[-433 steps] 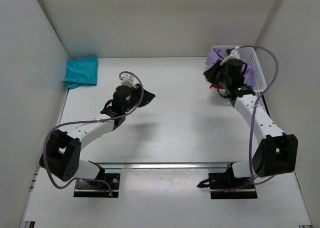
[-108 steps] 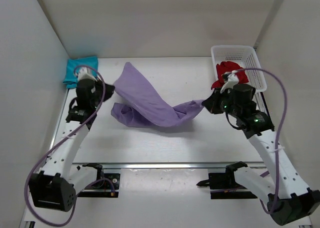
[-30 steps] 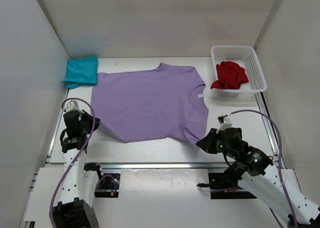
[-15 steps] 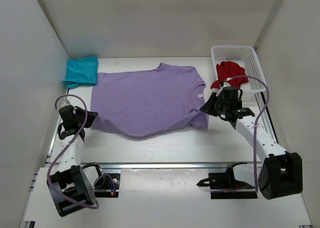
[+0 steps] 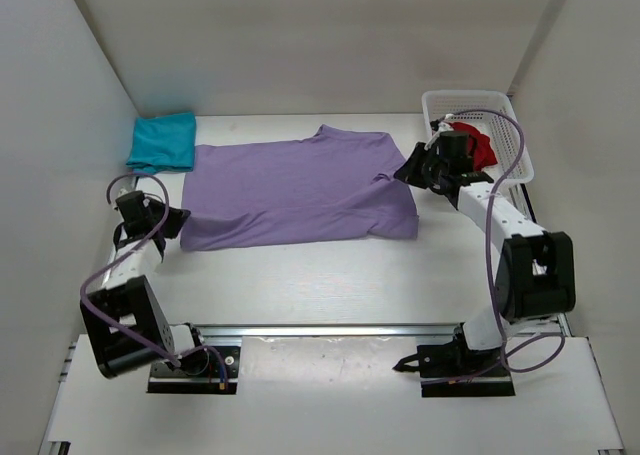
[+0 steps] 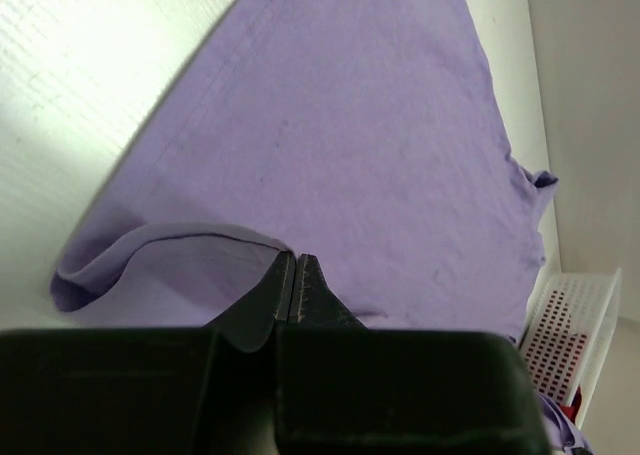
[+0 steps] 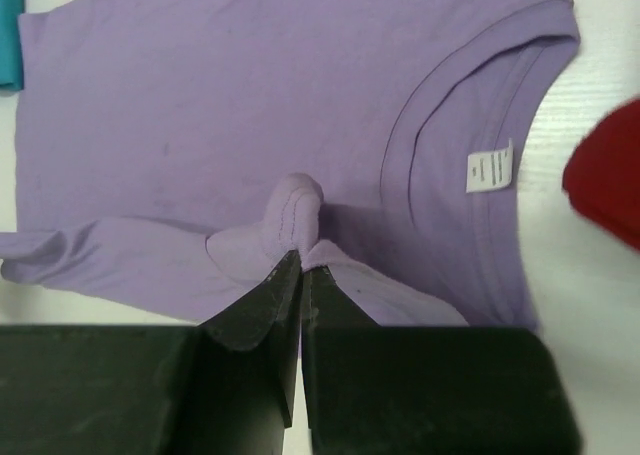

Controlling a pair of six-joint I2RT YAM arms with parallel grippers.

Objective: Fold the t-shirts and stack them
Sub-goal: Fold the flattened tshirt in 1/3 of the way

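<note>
Our left pincer [image 6: 297,275] and right pincer [image 7: 300,265] each clamp a pinch of the purple shirt [image 5: 300,185], its near side drawn up over the rest, which lies flat on the table [image 5: 330,275]. We judge the first lengthwise fold is in hand. Next, both ends should go evenly to the far side, keeping the cloth taut, before we let go.

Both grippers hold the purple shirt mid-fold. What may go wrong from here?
The left gripper and right gripper each pinch only a small bit of the lavender t-shirt, so an edge might slip out. The right gripper sits farther back than the left, so the fold may end skewed. It is also close to the basket and could nudge it.
</note>
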